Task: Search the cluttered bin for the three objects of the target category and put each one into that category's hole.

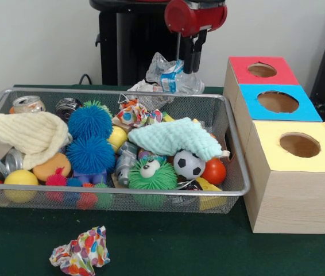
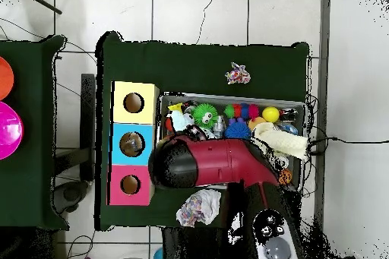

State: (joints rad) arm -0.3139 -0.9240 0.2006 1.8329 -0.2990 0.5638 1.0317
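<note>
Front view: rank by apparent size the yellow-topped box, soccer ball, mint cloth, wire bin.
1. wire bin
2. yellow-topped box, though it sits nearer the camera
3. mint cloth
4. soccer ball

Red (image 1: 261, 69), blue (image 1: 277, 102) and yellow (image 1: 298, 146) box tops (pale wood below), silver mesh bin (image 1: 238, 172), blue-marked clear bottle (image 1: 171, 75).

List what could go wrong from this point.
1. The claw holds the crushed bottle by one edge, above the basket's far rim; it may slip and fall outside the basket.
2. The bottle looks about as wide as the red box's hole, so it may catch on the rim.
3. The blue box's hole lies right beside it; a small aiming error could drop the bottle there.
</note>
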